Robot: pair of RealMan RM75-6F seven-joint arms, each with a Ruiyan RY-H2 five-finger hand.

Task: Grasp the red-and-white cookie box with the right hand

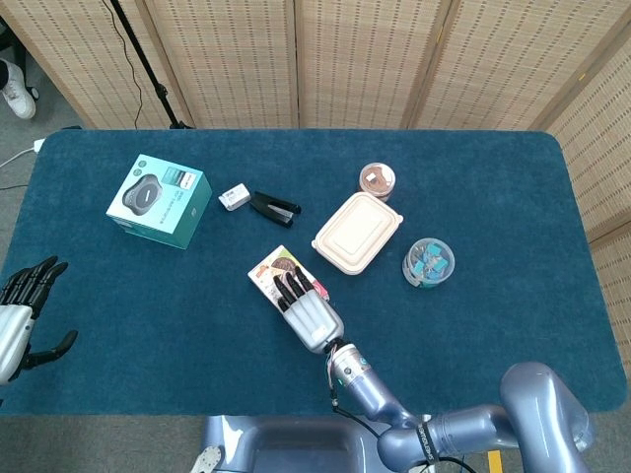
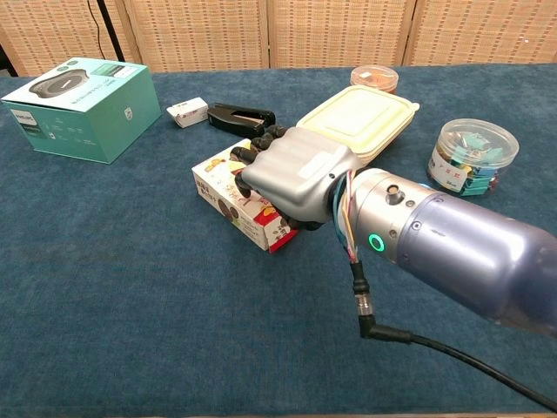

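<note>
The red-and-white cookie box (image 1: 269, 269) (image 2: 224, 185) lies flat on the blue tablecloth, near the table's middle. My right hand (image 1: 309, 312) (image 2: 298, 170) lies over the box's near right part, its dark fingers stretched out along the top. The thumb shows low at the box's right side; whether it presses the box is unclear. The box rests on the table. My left hand (image 1: 22, 307) hangs off the table's left edge, fingers spread, holding nothing.
A teal carton (image 1: 158, 200) (image 2: 78, 106) stands at the back left. A small white box (image 1: 234, 196) and a black stapler (image 1: 273, 207) lie behind the cookie box. A beige lunch container (image 1: 357, 233), a clip jar (image 1: 428, 262) and a small tub (image 1: 377, 180) sit to the right.
</note>
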